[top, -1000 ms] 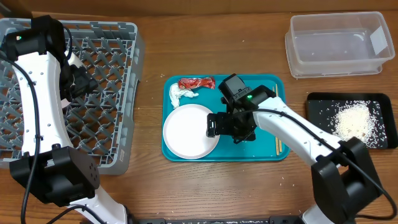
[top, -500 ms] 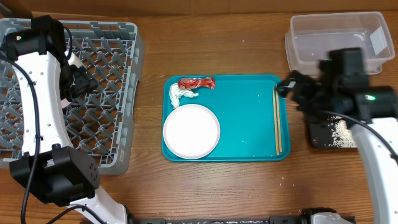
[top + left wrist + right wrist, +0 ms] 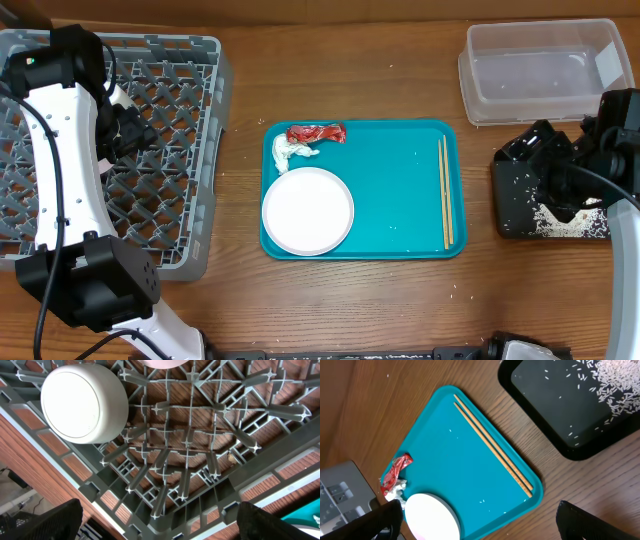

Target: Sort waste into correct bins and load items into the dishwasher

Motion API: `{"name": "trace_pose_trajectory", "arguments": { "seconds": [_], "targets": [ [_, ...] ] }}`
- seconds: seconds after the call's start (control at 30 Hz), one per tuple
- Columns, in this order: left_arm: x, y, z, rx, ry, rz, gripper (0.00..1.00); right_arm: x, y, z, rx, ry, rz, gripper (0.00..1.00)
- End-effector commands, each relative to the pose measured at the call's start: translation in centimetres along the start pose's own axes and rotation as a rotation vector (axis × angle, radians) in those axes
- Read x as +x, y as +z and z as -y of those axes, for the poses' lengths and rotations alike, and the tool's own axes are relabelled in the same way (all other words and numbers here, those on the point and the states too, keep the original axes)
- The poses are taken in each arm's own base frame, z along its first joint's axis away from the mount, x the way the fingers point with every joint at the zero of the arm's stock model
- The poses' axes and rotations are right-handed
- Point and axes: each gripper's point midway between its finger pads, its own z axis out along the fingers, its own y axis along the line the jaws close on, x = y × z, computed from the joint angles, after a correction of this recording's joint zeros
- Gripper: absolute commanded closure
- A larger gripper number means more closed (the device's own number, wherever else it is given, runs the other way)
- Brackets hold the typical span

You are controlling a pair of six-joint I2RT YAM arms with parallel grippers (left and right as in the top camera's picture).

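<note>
the loading looks partly done and the waste sorting not yet begun. in the left wrist view a white cup sits mouth-down on the lattice floor of the dish rack, and a pinkish-white rim at the top edge of that view may be the larger plate, though too little shows to be sure. the grey-green bowl cannot be made out in any view. the small white plate lies flat on the teal tray, so it has yet to go to the rack. just beside it, at the tray's far left corner, the tissue wad and the red wrapper touch each other. the clear tub, well apart at the far right of the surface, holds neither. a pair of chopsticks lies along the tray's right edge. the left tool hangs over the rack with its jaws spread wide and nothing between them. the right tool is above the black tray of loose grains, likewise wide open and empty. what is left, by my reading: both waste pieces, the small plate, and perhaps the bowl.
</note>
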Motion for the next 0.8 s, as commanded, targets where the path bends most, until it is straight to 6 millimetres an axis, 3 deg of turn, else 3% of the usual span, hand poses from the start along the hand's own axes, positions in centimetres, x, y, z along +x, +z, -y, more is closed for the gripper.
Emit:
{"name": "trace_pose_trajectory", "arguments": {
  "seconds": [0.0, 0.1, 0.23, 0.37, 0.5, 0.53, 0.77],
  "targets": [
    [0.0, 0.3, 0.2, -0.001, -0.015, -0.010, 0.00, -0.4, -0.4, -0.1, -0.005, -0.001, 0.020, 0.00],
    [0.3, 0.3, 1.3, 0.061, -0.043, -0.031, 0.00, -0.4, -0.4, -0.1, -0.005, -0.001, 0.020, 0.00],
    [2.4, -0.3, 4.2, 0.231, -0.044, -0.151, 0.00, -0.4, -0.4, -0.2, -0.005, -0.001, 0.021, 0.00],
    [6.2, -2.2, 6.8, 0.417, 0.009, -0.340, 0.00, -0.4, -0.4, -0.1, -0.005, -0.001, 0.020, 0.00],
    [10.1, -6.4, 12.7, 0.802, 0.379, -0.401, 0.00, -0.4, -0.4, -0.1, -0.005, -0.001, 0.020, 0.00],
    [12.2, -7.0, 14.3, 0.811, 0.489, -0.411, 0.00, -0.4, -0.4, -0.1, -0.005, -0.001, 0.020, 0.00],
    [19.7, -6.8, 19.1, 0.681, 0.761, -0.390, 0.00, -0.4, -0.4, -0.1, -0.005, -0.001, 0.020, 0.00]
  ]
}}
